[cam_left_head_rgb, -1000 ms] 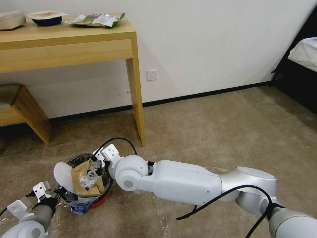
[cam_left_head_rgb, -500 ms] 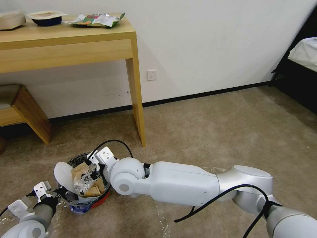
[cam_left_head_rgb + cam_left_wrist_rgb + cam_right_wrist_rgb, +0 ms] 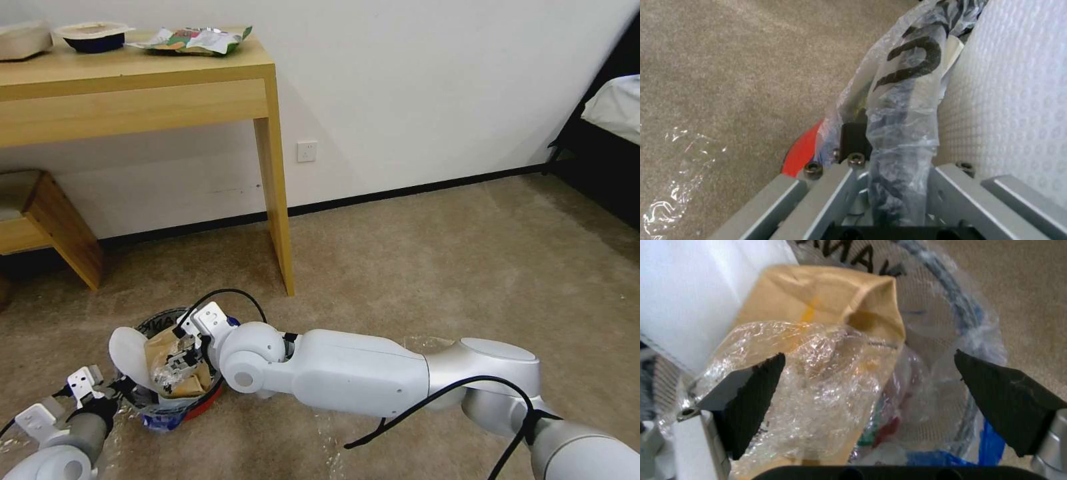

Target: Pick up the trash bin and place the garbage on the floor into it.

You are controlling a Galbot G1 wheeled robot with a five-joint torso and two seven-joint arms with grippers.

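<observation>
The trash bin [image 3: 200, 404] is a small red bucket with a clear liner, on the carpet at lower left. My left gripper [image 3: 120, 388] is shut on its near rim [image 3: 902, 126], liner plastic pinched between the fingers. Inside the bin stand a white slipper sole [image 3: 128, 355], a brown cardboard scrap [image 3: 831, 303] and a crumpled clear plastic scrap [image 3: 818, 386]. My right gripper [image 3: 876, 396] hangs open just above the bin's mouth. The plastic scrap lies under its jaws and brushes one pad [image 3: 751, 400].
A wooden desk leg [image 3: 279, 200] stands just behind the bin, and a wooden stool [image 3: 53, 227] at far left. Clear film [image 3: 675, 173] lies on the carpet beside the bin. A dark bed [image 3: 610, 120] is at far right. Open carpet spreads to the right.
My right arm has shifted left and a little lower over the bin. The plastic scrap has sunk deeper onto the cardboard. The left gripper and bin have stayed put.
</observation>
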